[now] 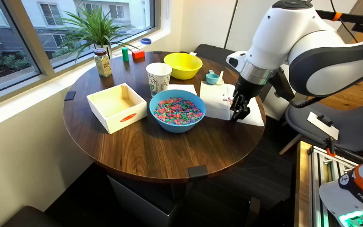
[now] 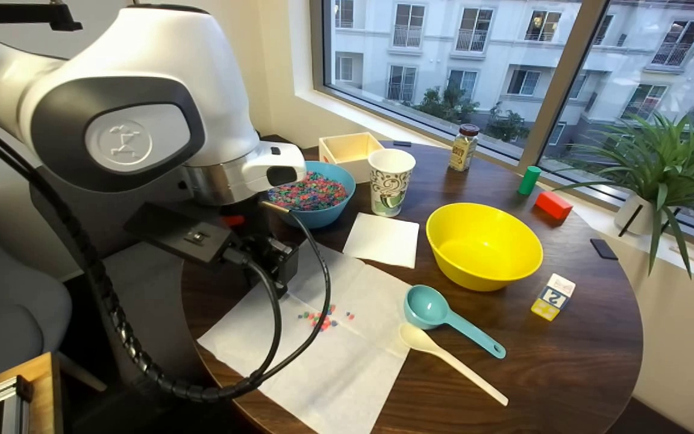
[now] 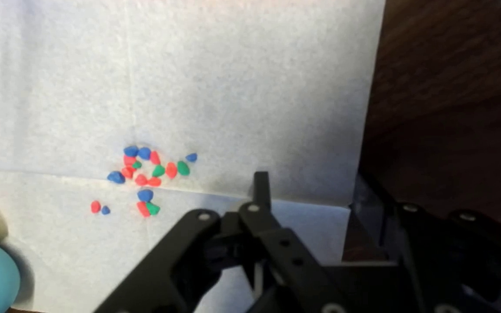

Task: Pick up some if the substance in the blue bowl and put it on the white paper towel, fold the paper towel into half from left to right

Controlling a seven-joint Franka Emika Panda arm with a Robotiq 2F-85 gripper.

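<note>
Dark table [image 1: 156,153], sprinkles [image 3: 141,179] on the paper towel [image 3: 233,95]: folding time, surely! Tool [image 3: 310,186], jaws apart, must pinch the edge.

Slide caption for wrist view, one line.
Open gripper at the edge of a paper towel dotted with coloured bits.
</note>
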